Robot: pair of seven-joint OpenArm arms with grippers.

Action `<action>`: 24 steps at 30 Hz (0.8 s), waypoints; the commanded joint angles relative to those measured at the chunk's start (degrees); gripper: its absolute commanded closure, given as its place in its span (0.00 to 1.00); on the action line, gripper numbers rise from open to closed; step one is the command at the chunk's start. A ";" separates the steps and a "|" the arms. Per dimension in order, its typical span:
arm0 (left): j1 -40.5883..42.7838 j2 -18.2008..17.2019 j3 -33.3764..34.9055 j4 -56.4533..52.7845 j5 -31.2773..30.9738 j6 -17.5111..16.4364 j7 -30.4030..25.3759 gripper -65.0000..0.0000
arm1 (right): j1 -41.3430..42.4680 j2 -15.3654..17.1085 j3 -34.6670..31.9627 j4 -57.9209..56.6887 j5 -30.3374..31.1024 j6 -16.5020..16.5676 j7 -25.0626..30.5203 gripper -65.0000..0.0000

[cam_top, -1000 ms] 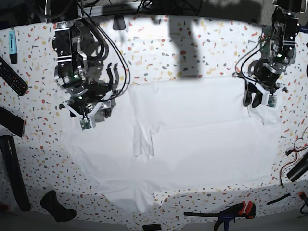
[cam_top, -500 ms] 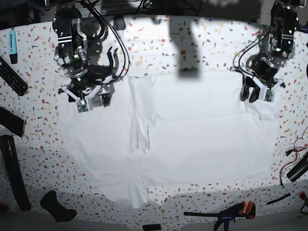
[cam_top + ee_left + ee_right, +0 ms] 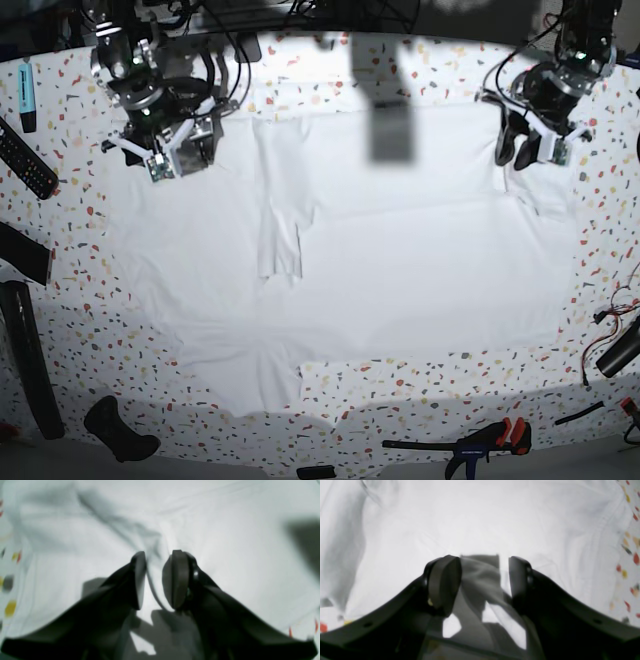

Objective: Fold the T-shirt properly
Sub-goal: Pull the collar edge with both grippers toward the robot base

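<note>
T-shirt: plain white, no print, grey in the creases. Table: white, speckled with red, yellow and grey flecks. Grippers: black. Clamp, lower right of the frame: blue and black with red handles. Marker, upper left: light blue.

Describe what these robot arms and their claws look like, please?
Both arms are black metal trailing loops of black cable. The right gripper and the left gripper each have two dark curved fingers ending in flat rounded pads, with a pale mount carrying a small green circuit board beside them.
</note>
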 commanded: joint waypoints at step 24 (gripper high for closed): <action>11.32 -0.52 -7.04 2.54 2.36 0.22 8.79 0.74 | -17.16 0.92 -0.11 8.55 -1.73 0.63 -9.68 0.48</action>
